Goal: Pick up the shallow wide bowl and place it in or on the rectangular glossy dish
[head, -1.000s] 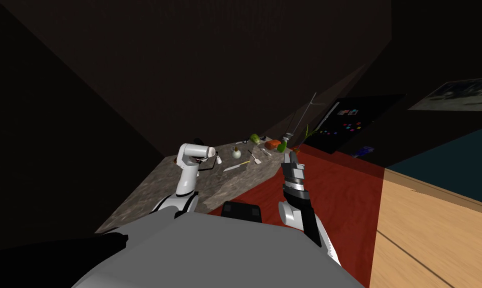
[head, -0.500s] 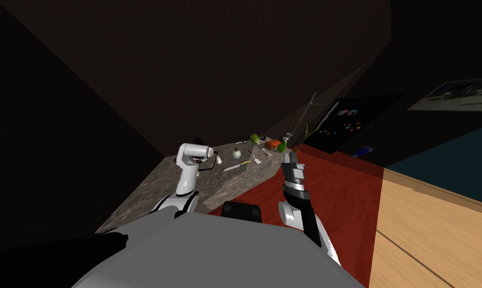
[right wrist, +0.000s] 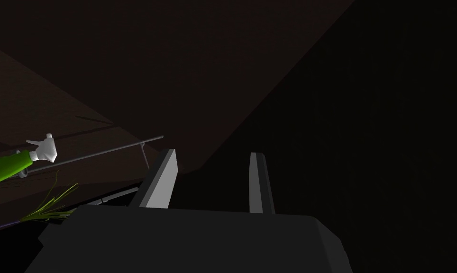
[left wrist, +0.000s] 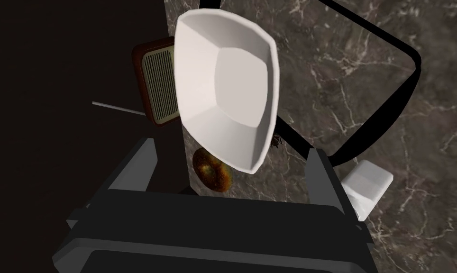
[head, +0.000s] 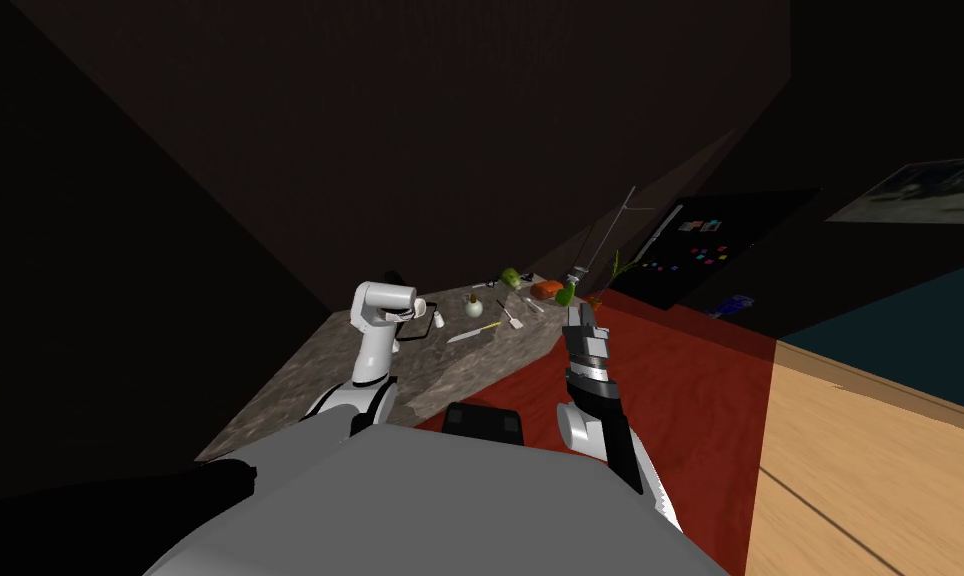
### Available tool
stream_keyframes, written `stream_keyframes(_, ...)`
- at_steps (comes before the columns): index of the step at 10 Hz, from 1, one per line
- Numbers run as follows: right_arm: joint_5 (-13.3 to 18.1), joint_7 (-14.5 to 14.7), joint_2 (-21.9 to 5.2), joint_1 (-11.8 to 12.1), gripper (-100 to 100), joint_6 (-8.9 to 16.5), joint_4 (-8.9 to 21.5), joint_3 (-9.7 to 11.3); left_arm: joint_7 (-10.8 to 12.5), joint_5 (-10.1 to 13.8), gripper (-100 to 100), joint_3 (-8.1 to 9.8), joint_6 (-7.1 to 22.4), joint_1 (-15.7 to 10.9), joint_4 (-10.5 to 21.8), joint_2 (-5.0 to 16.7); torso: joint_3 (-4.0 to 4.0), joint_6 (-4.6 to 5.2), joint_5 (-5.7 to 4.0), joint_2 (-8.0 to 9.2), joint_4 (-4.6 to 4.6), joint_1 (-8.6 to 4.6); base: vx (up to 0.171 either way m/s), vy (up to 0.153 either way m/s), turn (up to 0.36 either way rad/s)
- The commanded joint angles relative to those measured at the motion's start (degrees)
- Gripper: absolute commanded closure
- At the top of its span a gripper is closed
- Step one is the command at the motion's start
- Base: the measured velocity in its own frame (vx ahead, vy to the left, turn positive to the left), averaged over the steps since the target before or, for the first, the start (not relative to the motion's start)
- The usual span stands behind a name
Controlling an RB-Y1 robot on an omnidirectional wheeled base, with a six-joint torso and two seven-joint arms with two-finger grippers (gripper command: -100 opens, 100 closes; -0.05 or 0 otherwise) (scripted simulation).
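You had a dark-walled corner ahead, with a grey-brown marbled counter (head: 290, 400) running along the wall on your left side.

The shallow wide bowl (left wrist: 227, 90) was plain white. It had a rounded-square outline, a flat squarish bottom and faceted, gently sloping walls. It sat tilted, its hollow turned toward your left wrist camera. It lay over the counter's wall-side edge, in front of a small brown radio (left wrist: 159, 85) with a pale grille. It also covered one end of the rectangular dish (left wrist: 415, 61), which showed as a thin black rounded rim with the marble visible through it. You could not tell whether the bowl rested in that dish or hung above it.

Your left gripper (left wrist: 231, 147) was spread wide, and the bowl's lower rim dipped between its fingers. Neither finger pressed the bowl's sides, so it was let go rather than clamped. A brown bagel-like ring (left wrist: 213, 170) lay just under the bowl's rim, and a white block (left wrist: 367, 185) sat beside one finger.

Your right gripper (right wrist: 212, 153) was raised off to the counter's right, its fingers narrowly parted and empty.
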Motion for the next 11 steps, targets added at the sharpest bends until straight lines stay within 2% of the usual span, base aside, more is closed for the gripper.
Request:
stream_keyframes(1,0.00,0.00,0.00,0.00,0,0.00,0.00,0.00,-1.34,0.93,-100,1.13,1.14,-1.58,0.82,0.74,0.00,0.00,0.00,0.00,0.00,0.00,0.026,-0.039,0.036)
stream_keyframes(4,0.00,0.00,0.00,0.00,0,0.00,0.00,0.00,-4.04,2.88,-100,3.55,3.78,-5.62,2.64,2.43,-0.01,0.01,-0.02,-0.01,-0.01,-0.09,0.018,-0.046,0.052)
stream_keyframes(5,0.00,0.00,0.00,0.00,0,0.00,0.00,0.00,-3.43,2.60,-100,3.18,2.97,-4.65,2.30,2.18,0.00,0.01,-0.01,0.01,0.00,-0.05,0.006,-0.017,0.014)
stream_keyframes(6,0.00,0.00,0.00,-0.01,0,0.00,0.00,0.00,-3.65,2.69,0,3.30,3.14,-4.78,2.38,2.25,0.01,0.02,0.01,0.03,-0.01,0.01,0.000,0.000,0.000)
stream_keyframes(11,0.00,0.00,0.00,-0.01,0,0.00,0.00,0.00,-3.63,2.68,0,3.29,3.12,-4.77,2.37,2.24,0.03,0.01,0.03,0.07,0.00,0.09,0.000,0.000,0.000)
